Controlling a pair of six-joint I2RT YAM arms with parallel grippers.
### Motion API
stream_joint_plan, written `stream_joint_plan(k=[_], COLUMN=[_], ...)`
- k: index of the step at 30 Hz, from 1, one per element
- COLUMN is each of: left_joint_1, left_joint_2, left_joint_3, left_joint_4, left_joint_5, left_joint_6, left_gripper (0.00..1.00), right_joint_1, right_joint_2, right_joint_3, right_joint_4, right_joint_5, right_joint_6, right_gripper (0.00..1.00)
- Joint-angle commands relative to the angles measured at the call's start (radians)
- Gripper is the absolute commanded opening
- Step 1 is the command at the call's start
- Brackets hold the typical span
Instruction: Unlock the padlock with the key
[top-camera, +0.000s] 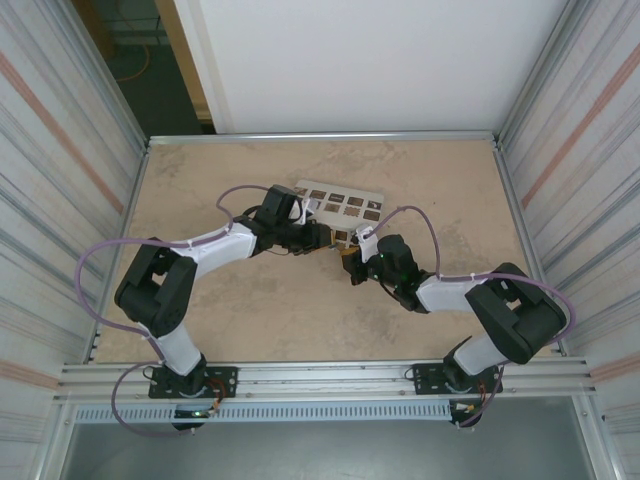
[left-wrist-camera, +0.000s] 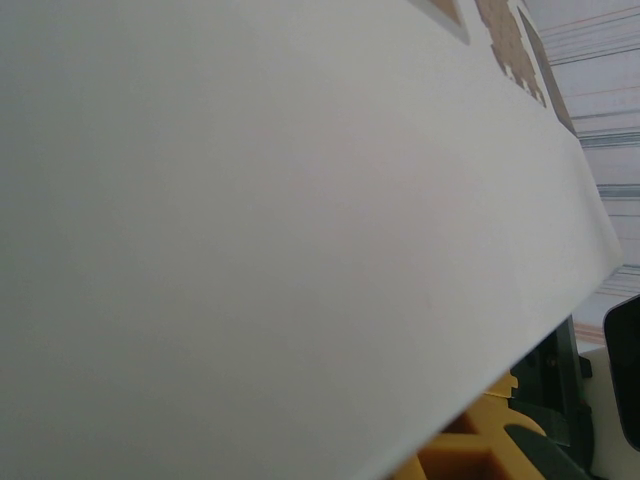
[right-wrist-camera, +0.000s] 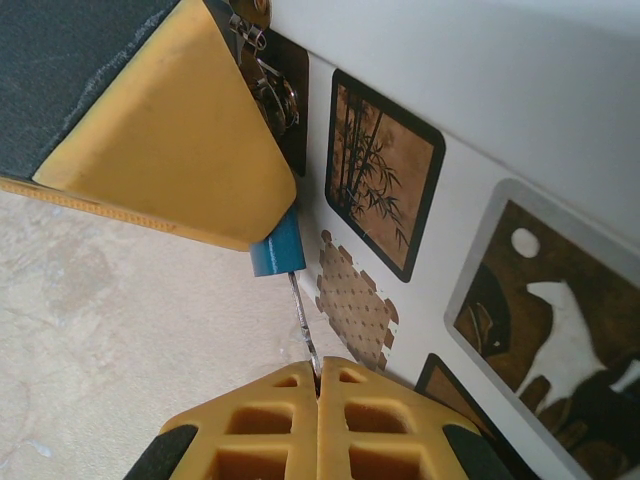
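The right gripper (right-wrist-camera: 320, 372) was shut tight on the thin silvery key (right-wrist-camera: 303, 325). The key's blade ran into the tiny blue squarish padlock (right-wrist-camera: 277, 252), which the left gripper (top-camera: 322, 238) clamped just beside the white box with brown picture squares (right-wrist-camera: 480, 60), mid-worktop (top-camera: 300, 320), towards the far edge.

Beige mottled tabletop (top-camera: 300, 320), alu rail (top-camera: 320, 375) along near edge, white box w/ brown pic squares (top-camera: 345, 203) lying on it, far-centre

Meeting mid-frame
Black-and-white left arm (top-camera: 205, 245) and right arm (top-camera: 455, 292) converge beside a white brown-squared box (top-camera: 340, 203) on the beige table (top-camera: 260, 320).
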Motion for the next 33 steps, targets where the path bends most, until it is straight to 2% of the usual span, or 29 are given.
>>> stream_joint_plan(k=[1,33], left_joint_1=[-0.006,-0.003], left_joint_2=[-0.055,-0.052], left_joint_3=[-0.013,-0.015], left_joint_4=[0.040,0.025], left_joint_5=[0.042,0.025], left_joint_6=[-0.020,-0.014], left_gripper=[0.20,0.20], right_joint_1=[-0.004,0.006], right_joint_2=[-0.029,-0.029], right_joint_3=[0.000,-0.005], right_joint_4=[0.029,-0.004], right_joint_5=[-0.004,0.005], right_joint_6=[0.020,0.017], right_gripper=[0.00,0.00])
